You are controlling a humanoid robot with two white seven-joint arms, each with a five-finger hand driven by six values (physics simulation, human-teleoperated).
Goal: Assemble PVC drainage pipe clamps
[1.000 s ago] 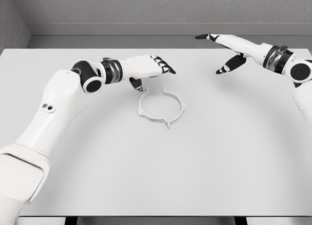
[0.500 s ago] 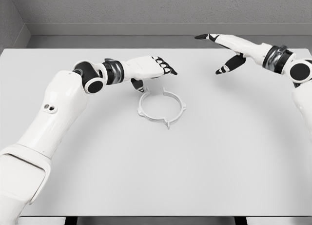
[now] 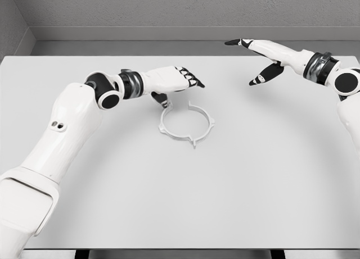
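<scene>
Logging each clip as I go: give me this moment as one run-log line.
left robot hand: open, above rear-left rim of clamp ring | right robot hand: open, raised far right | ring: flat on table, ungrasped

you're looking at a plain white table (image 3: pixel 236 191), one white ring-shaped pipe clamp (image 3: pixel 186 123) lying flat on it just left of the middle, towards the far half
</scene>
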